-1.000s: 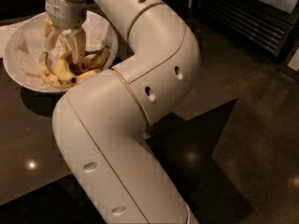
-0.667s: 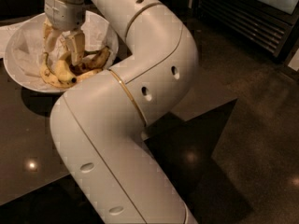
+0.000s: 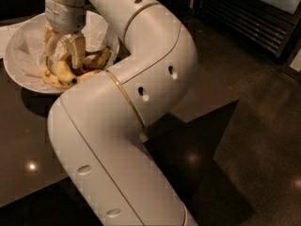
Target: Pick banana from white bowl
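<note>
- Your arm (image 3: 141,79) bends across the dark table (image 3: 23,145).
- The white bowl (image 3: 14,72) sits upper left, lined with paper (image 3: 96,32).
- Your gripper (image 3: 64,55) hangs inside the bowl, fingers apart.
- The banana (image 3: 62,71) lies in the bowl just under the fingertips.

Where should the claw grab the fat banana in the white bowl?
Probably around its thick middle, coming straight down from above. The banana lies in the white bowl, with thinner bananas crowded beside it, so a sideways reach looks blocked. The claw hangs right over it, open.
</note>
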`<state>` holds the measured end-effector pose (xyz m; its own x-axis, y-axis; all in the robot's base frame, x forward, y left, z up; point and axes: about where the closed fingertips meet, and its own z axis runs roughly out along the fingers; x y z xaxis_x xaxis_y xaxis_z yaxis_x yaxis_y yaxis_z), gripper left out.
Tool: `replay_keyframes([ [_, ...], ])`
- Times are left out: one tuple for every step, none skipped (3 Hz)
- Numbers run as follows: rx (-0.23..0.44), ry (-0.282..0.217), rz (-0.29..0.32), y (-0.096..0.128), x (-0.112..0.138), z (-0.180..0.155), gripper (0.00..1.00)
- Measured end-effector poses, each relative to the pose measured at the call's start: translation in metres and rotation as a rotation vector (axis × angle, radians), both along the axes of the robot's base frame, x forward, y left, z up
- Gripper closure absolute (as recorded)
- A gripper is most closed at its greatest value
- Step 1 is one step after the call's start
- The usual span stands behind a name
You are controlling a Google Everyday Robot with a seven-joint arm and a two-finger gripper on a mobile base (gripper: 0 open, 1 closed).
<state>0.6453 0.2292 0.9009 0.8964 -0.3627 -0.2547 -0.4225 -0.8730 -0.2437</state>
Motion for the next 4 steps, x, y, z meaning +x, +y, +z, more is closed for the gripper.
replay_keyframes([
  [-0.005,0.012,0.007,0.002,-0.002,-0.005,0.42],
  [-0.011,0.025,0.012,0.003,-0.004,-0.01,0.41],
  [-0.016,0.039,0.018,0.005,-0.007,-0.015,0.41],
  [-0.018,0.049,0.021,0.004,-0.008,-0.018,0.39],
])
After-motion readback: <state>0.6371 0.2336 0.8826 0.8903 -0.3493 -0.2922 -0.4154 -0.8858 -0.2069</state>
